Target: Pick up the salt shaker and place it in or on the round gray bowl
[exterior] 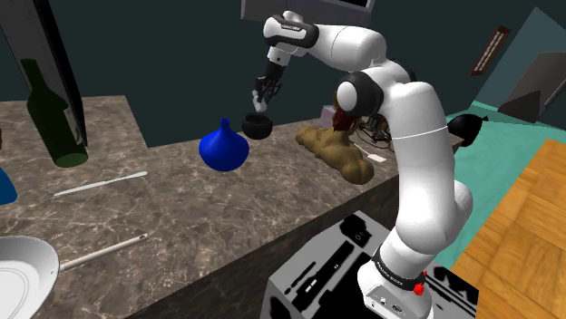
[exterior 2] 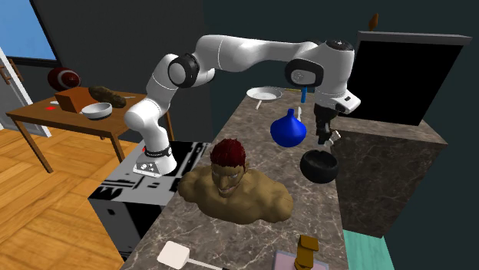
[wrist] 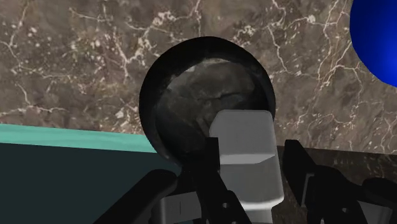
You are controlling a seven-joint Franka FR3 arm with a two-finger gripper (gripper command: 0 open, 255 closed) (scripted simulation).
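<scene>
Pincer (wrist: pixel 252 146) clamped on pale grey shaker (wrist: pixel 245 130), hanging just above dark round bowl (wrist: pixel 184 95) at marble tabletop (wrist: pixel 76 57) edge. Blue vase (wrist: pixel 380 38) near bowl.

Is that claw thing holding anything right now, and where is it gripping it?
Yes: the gripper clasps the pale grey salt shaker by its opposite sides, above the dark bowl.
</scene>
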